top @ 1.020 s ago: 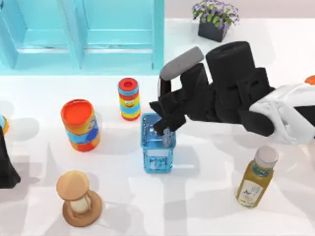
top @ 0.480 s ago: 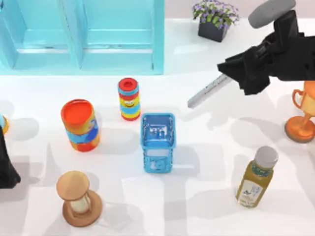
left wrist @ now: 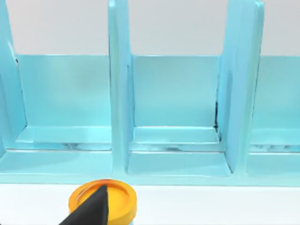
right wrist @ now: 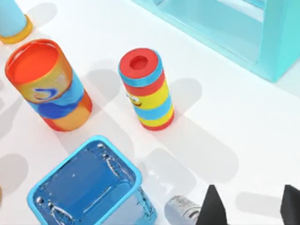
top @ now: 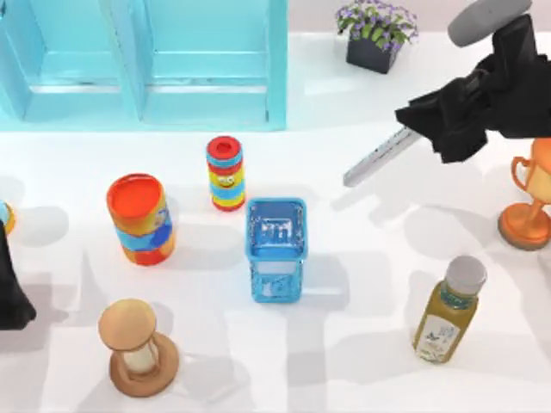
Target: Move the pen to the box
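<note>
The pen [top: 376,158] hangs in the air above the table's right rear, slanting down to the left, its silvery barrel sticking out of my right gripper [top: 428,127], which is shut on its upper end. The box [top: 276,249], a clear blue open-topped cube, stands on the table centre, well to the lower left of the pen tip. In the right wrist view the pen's silvery end [right wrist: 180,209] shows beside a black finger [right wrist: 212,207], with the box [right wrist: 87,187] off to one side. My left gripper [top: 10,297] stays parked at the table's left edge.
A striped can [top: 225,172] and an orange can [top: 140,218] stand left of the box, with an hourglass [top: 138,348] in front. A juice bottle [top: 448,309] and a trophy [top: 527,203] are on the right. A cyan shelf [top: 146,60] and a potted plant [top: 375,33] line the back.
One second ago my right gripper held the pen over the box. It has since pulled back up and to the right, carrying the pen with it. The left arm has not moved.
</note>
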Motion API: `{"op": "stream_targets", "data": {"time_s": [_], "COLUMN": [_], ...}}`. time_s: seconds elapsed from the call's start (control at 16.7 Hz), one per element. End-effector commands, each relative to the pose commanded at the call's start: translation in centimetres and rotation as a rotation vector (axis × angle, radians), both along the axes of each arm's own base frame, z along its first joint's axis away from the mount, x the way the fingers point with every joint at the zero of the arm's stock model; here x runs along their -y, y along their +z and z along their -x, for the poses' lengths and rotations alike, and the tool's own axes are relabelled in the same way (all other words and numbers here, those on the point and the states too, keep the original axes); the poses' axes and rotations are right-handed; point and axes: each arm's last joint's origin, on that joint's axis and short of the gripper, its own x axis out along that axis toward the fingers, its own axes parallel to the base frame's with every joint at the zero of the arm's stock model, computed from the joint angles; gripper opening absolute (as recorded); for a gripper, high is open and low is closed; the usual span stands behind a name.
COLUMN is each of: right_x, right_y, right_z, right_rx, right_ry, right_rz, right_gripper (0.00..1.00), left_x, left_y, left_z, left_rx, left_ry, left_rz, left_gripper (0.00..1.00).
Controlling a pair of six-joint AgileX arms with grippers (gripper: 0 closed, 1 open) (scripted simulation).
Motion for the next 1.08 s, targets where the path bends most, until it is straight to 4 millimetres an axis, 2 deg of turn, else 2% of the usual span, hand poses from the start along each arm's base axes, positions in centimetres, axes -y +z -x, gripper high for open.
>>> {"op": "stream_targets", "data": {"time_s": [0.24,0.48,0.66,0.78,0.96,1.08], "right_x": [3.7,9.6,14.3,17.0,20.0,21.2], "right_y": [0.8,4.6,7.4,8.4,8.5,8.1], "right_z": [-1.6,-1.7,-0.1,1.5,3.6,4.6], "right_rx": [-0.01,0.028,0.024,-0.018,-0.128,-0.201], "right_ry": [-0.078,-0.206,-0.326,-0.403,-0.484,-0.509], "right_rz": [0.083,0.176,0.271,0.342,0.439,0.482], "right_gripper": [0.0,0.0,0.0,0.0,0.0,0.0], "left_x": [0.0,0.0,0.0,0.0,0.0,0.0], "left_y": [0.0,0.0,0.0,0.0,0.0,0.0], "left_z": [0.0,0.0,0.0,0.0,0.0,0.0], "left_rx": [0.0,0.0,0.0,0.0,0.0,0.0], "left_ry": [0.0,0.0,0.0,0.0,0.0,0.0], "left_rz": [0.0,0.0,0.0,0.0,0.0,0.0], "left_gripper": [1.0,1.0,1.0,1.0,1.0,1.0]}}
